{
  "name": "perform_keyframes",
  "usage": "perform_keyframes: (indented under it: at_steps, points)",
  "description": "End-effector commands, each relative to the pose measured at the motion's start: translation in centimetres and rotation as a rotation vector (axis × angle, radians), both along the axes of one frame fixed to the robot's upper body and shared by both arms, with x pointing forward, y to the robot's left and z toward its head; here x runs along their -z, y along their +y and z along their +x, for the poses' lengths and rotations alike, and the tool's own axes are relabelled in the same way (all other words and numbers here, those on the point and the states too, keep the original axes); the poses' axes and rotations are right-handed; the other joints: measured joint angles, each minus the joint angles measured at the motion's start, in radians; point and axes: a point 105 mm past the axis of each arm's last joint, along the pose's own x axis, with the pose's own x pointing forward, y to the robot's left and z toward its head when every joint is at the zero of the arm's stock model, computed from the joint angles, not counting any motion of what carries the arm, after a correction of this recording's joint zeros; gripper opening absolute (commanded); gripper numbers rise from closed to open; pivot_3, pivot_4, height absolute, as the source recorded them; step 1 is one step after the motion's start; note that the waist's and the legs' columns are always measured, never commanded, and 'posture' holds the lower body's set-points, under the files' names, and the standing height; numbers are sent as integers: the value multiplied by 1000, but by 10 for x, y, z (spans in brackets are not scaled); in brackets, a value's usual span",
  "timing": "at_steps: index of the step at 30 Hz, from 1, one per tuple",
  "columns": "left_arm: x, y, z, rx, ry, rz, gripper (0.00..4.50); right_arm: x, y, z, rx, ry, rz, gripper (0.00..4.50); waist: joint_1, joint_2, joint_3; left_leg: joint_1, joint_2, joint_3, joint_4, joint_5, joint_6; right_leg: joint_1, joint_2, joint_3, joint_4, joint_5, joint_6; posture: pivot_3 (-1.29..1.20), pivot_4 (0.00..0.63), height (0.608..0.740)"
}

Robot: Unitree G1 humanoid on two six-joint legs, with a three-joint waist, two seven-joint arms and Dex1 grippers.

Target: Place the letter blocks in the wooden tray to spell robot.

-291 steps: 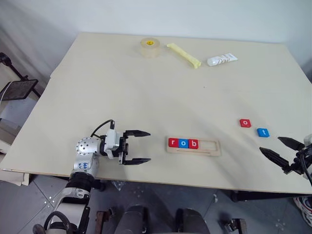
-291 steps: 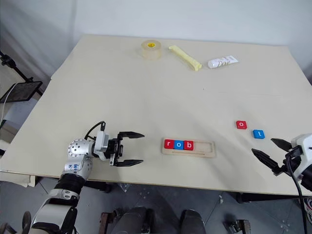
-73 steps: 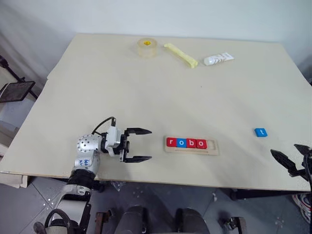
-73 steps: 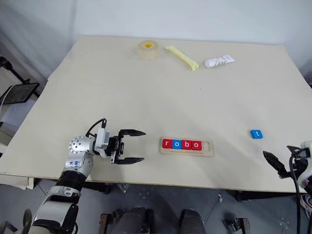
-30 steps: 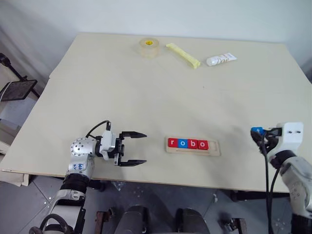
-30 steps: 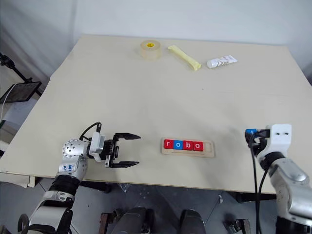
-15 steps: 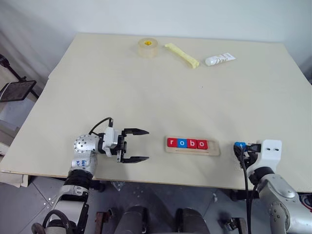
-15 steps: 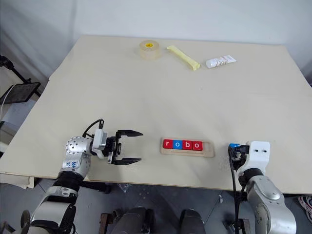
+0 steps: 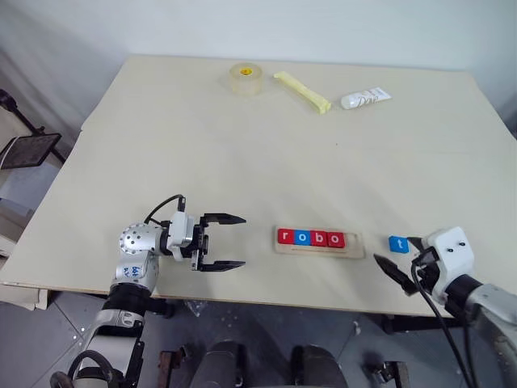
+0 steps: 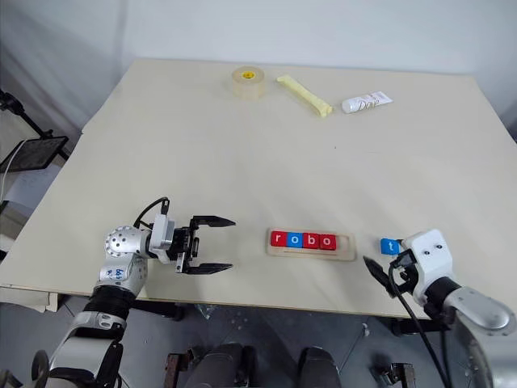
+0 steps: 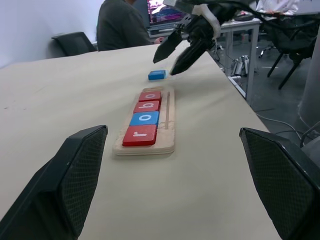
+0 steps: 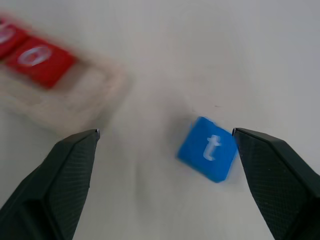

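The wooden tray (image 9: 319,242) lies near the table's front edge. Four letter blocks sit in its slot: red r (image 9: 284,236), blue o (image 9: 302,237), red b (image 9: 319,238) and red o (image 9: 336,239). The slot's right end is bare wood. A blue t block (image 9: 398,243) lies flat on the table just right of the tray. My right gripper (image 12: 165,132) stands open around the t block (image 12: 207,149), low over the table and not gripping it. My left gripper (image 9: 241,241) hovers open and empty left of the tray, pointing at it.
At the table's far side lie a tape roll (image 9: 246,78), a pale yellow stick (image 9: 302,90) and a white tube (image 9: 366,99). The table's front edge (image 9: 323,303) runs close below the tray. A seated person (image 11: 125,25) and office chairs are beyond the table.
My right gripper carried the blue t block left toward the tray, set it on the table beside the tray's right end and opened. The left gripper stayed put.
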Motion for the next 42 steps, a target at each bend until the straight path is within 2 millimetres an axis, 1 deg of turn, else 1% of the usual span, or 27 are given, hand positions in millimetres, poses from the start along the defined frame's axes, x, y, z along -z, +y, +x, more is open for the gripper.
perform_keyframes:
  at_steps: [1,4,6,10,13,15,17,20,25,27,28,31,33,36,38,42]
  points:
    - [-3,-1,-4,15,-22,-14,4500,-4,-17,4,-135,63,-125,4455,0,-1,0,0,0,0,0,0,0,1,0,0,-1,0,0,0,150,740]
    - [-2,-2,-5,13,-19,-17,4500,-4,-31,14,-227,115,-227,4455,-2,-1,0,0,0,2,0,0,0,1,0,0,-2,0,0,0,150,740]
    - [-2,-2,-5,5,-19,-21,4500,-7,-40,23,-289,142,-295,4455,-2,-1,0,0,1,2,0,0,0,1,0,0,-3,0,0,0,150,740]
    - [0,-1,-8,-6,-20,-23,4500,-7,-53,38,-374,201,-377,4455,-3,-1,0,0,1,2,1,0,0,1,0,-1,-3,0,0,0,150,740]
    - [0,0,-9,-19,-20,-26,4500,-6,-57,47,-413,229,-398,4455,-2,-1,0,0,1,2,1,0,0,1,0,-1,-3,0,0,0,150,740]
    - [2,2,-11,-33,-19,-27,4500,-6,-56,54,-441,239,-398,4455,-3,-1,0,0,1,1,1,0,0,1,0,-2,-3,0,0,0,150,740]
    - [3,4,-14,-43,-17,-26,4500,-4,-55,56,-471,259,-406,4455,-2,-1,1,-1,1,1,2,0,0,2,-1,-2,-3,0,0,0,150,740]
    - [3,5,-17,-59,-17,-30,4500,-3,-53,57,-493,278,-403,3869,-1,-1,0,-1,1,0,2,0,0,2,-1,-2,-3,0,0,0,150,740]
    - [4,6,-19,-66,-15,-27,4500,-5,-52,58,-497,264,-408,2296,-1,-1,0,-1,1,0,2,0,0,2,-1,-2,-4,0,0,0,150,740]
    - [4,6,-19,-68,-15,-27,4500,-11,-49,59,-502,247,-413,1619,-2,-1,0,-1,1,0,2,0,0,2,-1,-2,-4,0,0,0,150,740]
    - [4,6,-19,-69,-15,-27,4500,-13,-48,59,-504,242,-414,1466,-2,-1,0,0,1,0,2,0,0,2,-1,-2,-4,0,0,0,150,740]
    - [4,6,-18,-70,-15,-28,4500,-19,-45,59,-510,232,-413,1470,-2,-1,0,-1,1,0,2,0,0,2,-1,-2,-4,0,0,0,150,740]
    - [4,3,-16,-65,-14,-32,4500,-38,-23,57,-551,204,-376,1470,-2,-1,0,-1,1,0,2,0,0,2,-1,-2,-4,0,0,0,150,740]
    - [5,1,-14,-59,-12,-35,4500,-53,-1,52,-587,201,-342,1470,-2,0,1,-2,1,0,2,0,0,0,-1,-2,-3,0,0,0,150,740]
    - [4,-1,-13,-56,-11,-38,4500,-58,10,53,-593,208,-346,1470,-1,0,1,-2,2,0,2,0,0,1,0,-2,-3,0,0,0,150,740]
    - [4,-3,-11,-54,-13,-40,4500,-58,21,55,-610,234,-379,1470,0,0,1,-2,1,0,2,0,0,0,-1,-2,-3,0,0,0,150,740]
